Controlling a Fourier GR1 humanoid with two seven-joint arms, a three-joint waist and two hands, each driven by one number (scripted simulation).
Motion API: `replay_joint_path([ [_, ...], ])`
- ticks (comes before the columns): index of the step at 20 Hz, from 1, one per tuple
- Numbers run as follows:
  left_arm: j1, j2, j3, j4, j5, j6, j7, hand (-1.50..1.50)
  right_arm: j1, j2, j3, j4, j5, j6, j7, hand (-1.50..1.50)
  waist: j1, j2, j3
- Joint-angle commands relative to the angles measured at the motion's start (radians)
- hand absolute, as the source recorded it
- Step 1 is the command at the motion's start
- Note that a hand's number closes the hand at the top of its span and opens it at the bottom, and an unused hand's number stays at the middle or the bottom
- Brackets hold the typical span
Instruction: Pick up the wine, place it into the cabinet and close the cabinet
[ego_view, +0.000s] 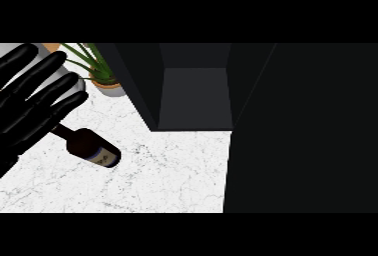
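We're seeing the left hand (33, 102) filling the upper left of the frame, fingers straight and spread, holding nothing. Just below it the wine (92, 147) is standing upright on the counter (162, 175), neck pointing up-left under the fingertips. The cabinet (196, 97) is standing open at top centre. A plant (103, 75) is sitting left of it.
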Motion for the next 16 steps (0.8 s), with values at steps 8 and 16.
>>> replay_joint_path([
  [8, -0.026, 0.09, 0.179, 0.064, 0.09, -0.1, -0.001, -1.5, -0.013, -0.015, 0.037, -0.22, 0.005, -0.049, 0.141, -1.5, -0.002, 0.002, -0.001],
  [16, 0.068, 0.123, 0.271, 0.177, 0.086, -0.278, -0.101, -1.5, 0.034, -0.038, 0.05, -0.246, -0.016, -0.048, 0.114, -1.5, -0.011, 0.001, 0.0],
])
